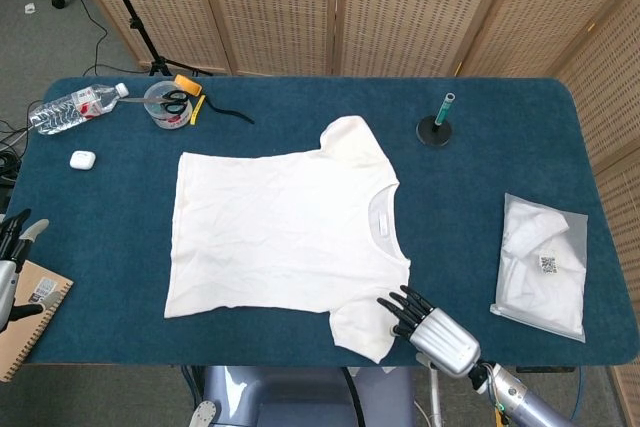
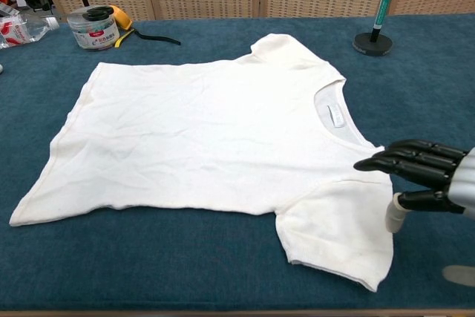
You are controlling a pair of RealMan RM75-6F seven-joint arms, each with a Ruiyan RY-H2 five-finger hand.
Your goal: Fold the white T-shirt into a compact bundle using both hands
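Note:
The white T-shirt (image 1: 285, 232) lies flat and spread out on the blue table, collar toward the right; in the chest view the T-shirt (image 2: 208, 135) fills the middle. My right hand (image 1: 428, 327) is open at the near sleeve's right edge, fingers stretched toward the cloth. In the chest view the right hand (image 2: 427, 176) hovers at the near sleeve, holding nothing. My left hand (image 1: 12, 257) shows only partly at the table's left edge, far from the shirt, fingers apart.
A bagged white garment (image 1: 543, 264) lies at the right. A black stand with a green pen (image 1: 435, 127) is behind the collar. A water bottle (image 1: 75, 107), a jar with scissors (image 1: 170, 104), an earbud case (image 1: 81, 159) and a notebook (image 1: 25, 322) sit on the left.

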